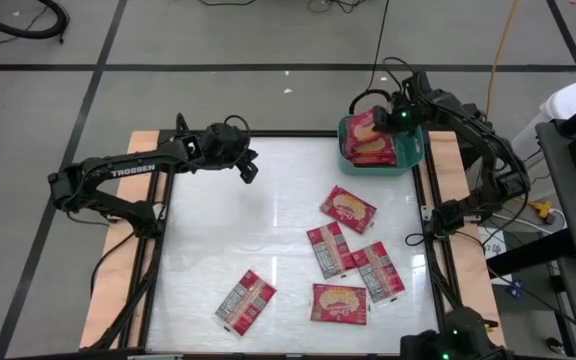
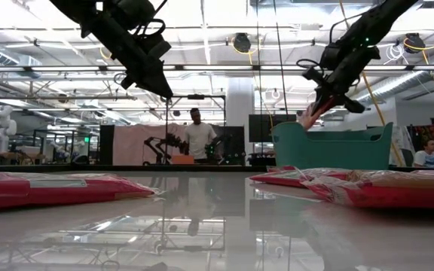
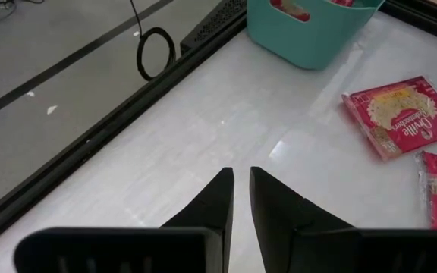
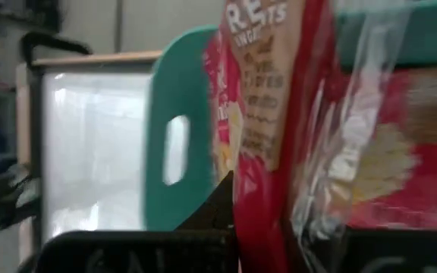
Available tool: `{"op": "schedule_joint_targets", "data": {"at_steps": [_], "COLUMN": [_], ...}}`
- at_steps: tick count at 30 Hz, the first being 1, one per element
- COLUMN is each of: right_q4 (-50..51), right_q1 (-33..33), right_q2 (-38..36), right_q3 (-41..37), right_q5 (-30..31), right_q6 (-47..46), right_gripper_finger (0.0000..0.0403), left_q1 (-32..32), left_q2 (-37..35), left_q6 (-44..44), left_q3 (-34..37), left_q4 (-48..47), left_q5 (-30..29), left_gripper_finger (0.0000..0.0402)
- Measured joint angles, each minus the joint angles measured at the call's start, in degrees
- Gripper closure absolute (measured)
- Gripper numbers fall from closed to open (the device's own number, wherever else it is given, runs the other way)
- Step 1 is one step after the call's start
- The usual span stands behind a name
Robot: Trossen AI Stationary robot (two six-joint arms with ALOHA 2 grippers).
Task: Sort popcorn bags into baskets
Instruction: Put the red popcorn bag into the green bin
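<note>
My right gripper hangs over the teal basket at the table's far right corner. It is shut on a red popcorn bag that dangles just above the rim. More red bags lie inside the basket. Several popcorn bags lie flat on the white table: one closest to the basket, two side by side, one near the front and one off to the left. My left gripper hovers high over the far left of the table, slightly open and holding nothing.
Black rails and wooden strips edge the table on both sides. A black cable loop lies on the floor beyond the far edge. Across the room a person stands and another person sits.
</note>
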State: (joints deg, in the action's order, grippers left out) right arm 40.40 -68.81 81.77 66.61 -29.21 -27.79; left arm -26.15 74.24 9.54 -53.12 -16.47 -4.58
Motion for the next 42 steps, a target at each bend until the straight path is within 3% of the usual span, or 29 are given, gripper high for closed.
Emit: {"op": "schedule_joint_targets", "data": {"at_steps": [9, 25, 33, 42], "right_q4": [-0.2, 0.5, 4.7, 3.4], "right_q1": [0.3, 0.1, -0.2, -0.2], "right_q2": [-0.6, -2.4, -7.4, -16.0], "right_q3": [0.0, 0.0, 0.0, 0.0], "right_q5": [3.2, 5.5, 11.2, 11.2], "right_q6": [-0.5, 0.3, 2.6, 2.0], "right_gripper_finger": [0.0383, 0.0255, 0.0248, 0.0248], "left_q1": [0.0, 0.0, 0.7, 0.8], "left_q2": [0.0, 0.0, 0.0, 0.0], "left_q6": [-0.8, 1.3, 2.9, 2.8], "left_q3": [0.0, 0.0, 0.0, 0.0], "left_q4": [0.0, 0.0, -1.2, -9.3], "left_q5": [0.0, 1.6, 3.1, 3.2], "left_gripper_finger": [0.0355, 0.0355, 0.0355, 0.0355]}}
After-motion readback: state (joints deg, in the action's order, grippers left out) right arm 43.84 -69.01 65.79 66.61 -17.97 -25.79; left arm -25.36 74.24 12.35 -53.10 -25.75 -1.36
